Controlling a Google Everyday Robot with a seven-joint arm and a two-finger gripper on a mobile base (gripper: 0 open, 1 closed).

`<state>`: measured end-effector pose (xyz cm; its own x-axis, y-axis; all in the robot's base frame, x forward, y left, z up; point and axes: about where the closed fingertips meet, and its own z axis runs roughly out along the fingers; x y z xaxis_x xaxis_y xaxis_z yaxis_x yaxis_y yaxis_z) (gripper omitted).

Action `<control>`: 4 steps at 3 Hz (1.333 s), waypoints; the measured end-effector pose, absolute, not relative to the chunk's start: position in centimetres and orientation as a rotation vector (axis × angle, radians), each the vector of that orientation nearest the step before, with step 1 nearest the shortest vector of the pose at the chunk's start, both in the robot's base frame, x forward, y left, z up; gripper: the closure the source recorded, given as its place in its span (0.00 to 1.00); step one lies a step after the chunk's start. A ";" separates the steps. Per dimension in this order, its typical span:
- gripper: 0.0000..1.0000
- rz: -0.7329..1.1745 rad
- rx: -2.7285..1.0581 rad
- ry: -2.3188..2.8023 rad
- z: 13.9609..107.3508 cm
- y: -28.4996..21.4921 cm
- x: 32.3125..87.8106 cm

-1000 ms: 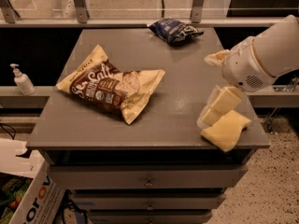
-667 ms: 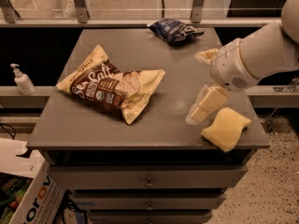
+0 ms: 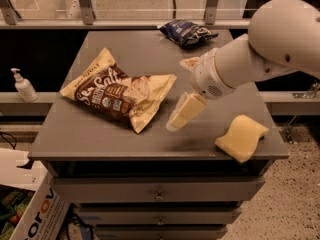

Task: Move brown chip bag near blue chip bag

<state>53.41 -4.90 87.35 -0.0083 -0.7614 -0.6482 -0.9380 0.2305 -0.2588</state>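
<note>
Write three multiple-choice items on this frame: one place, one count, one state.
1. Where on the grey table does the small navy-blue glossy chip bag lie? A) far edge B) front-left corner C) centre
2. How many chip bags lie on the table? A) one B) two C) three
3. The cream two-finger gripper is: A) shut on the navy bag B) open, empty, right of the large tan-and-brown chip bag C) out of view
Key: 1A, it lies at the table's back edge; 2B, the third item is a yellow sponge; 3B, fingers spread, nothing between.

Yellow sponge (image 3: 241,137) on table (image 3: 100,140) near gripper (image 3: 178,95) — soap bottle (image 3: 23,85) aside
</note>
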 end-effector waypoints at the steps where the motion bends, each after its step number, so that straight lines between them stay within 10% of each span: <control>1: 0.00 0.380 -1.539 1.806 86.0 -2.3 53.9; 2: 0.00 0.426 -1.532 1.768 85.2 -0.1 54.5; 4: 0.41 0.481 -1.521 1.707 83.9 1.5 55.2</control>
<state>55.19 1.52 83.86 0.0242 -0.6570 -0.7535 -0.9538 0.2106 -0.2143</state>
